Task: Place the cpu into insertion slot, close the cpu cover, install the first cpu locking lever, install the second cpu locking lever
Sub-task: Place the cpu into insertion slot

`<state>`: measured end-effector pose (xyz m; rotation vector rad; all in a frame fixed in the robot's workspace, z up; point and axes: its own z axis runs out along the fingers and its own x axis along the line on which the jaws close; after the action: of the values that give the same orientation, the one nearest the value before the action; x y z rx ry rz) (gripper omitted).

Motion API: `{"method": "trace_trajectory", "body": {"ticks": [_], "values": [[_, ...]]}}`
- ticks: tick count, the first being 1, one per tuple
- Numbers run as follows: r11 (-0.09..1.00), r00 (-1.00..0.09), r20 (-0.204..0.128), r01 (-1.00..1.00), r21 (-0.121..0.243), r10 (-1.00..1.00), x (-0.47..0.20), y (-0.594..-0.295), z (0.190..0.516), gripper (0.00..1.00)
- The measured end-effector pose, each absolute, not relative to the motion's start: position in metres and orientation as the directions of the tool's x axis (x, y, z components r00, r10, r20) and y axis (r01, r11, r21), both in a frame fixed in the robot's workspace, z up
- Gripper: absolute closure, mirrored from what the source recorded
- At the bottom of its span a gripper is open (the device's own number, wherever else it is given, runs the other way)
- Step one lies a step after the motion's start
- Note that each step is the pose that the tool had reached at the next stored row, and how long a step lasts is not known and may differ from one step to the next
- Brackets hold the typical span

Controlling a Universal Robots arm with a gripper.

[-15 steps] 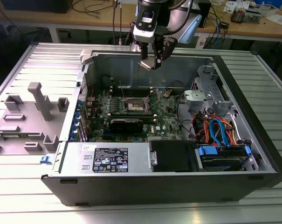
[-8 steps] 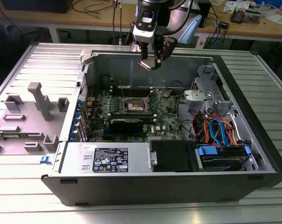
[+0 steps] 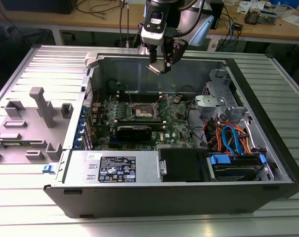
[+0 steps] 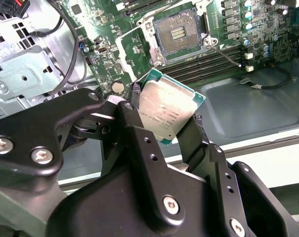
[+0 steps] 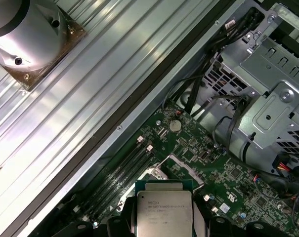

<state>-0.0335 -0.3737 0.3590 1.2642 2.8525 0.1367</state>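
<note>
My gripper [image 3: 158, 66] hangs above the rear wall of the open computer case, shut on the cpu [image 3: 153, 68]. In the second wrist view the black fingers [image 4: 134, 106] clamp two opposite edges of the tilted silver-topped cpu [image 4: 169, 108]. The first wrist view shows the cpu [image 5: 164, 207] held well above the green motherboard. The insertion slot [image 3: 143, 111] lies below and in front of the gripper, its dark centre [image 4: 180, 33] bare. The cpu cover [image 5: 186, 167] stands swung open beside the slot. A thin locking lever [image 4: 224, 52] sticks out loose from the socket.
Long black memory slots [image 4: 208, 61] run beside the socket. A metal drive cage [image 3: 216, 98] and a tangle of coloured cables [image 3: 228, 136] fill the exterior view's right of the case. A black drive [image 3: 181, 165] sits at the front. Grey fixtures [image 3: 43, 106] stand on the table at the left.
</note>
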Motion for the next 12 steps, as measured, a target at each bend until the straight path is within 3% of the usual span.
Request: {"method": "trace_trajectory", "body": {"ticks": [12], "values": [[0.579,-0.582,0.016,0.811,0.085,0.813,-0.035,-0.374,0.343,0.45]]}}
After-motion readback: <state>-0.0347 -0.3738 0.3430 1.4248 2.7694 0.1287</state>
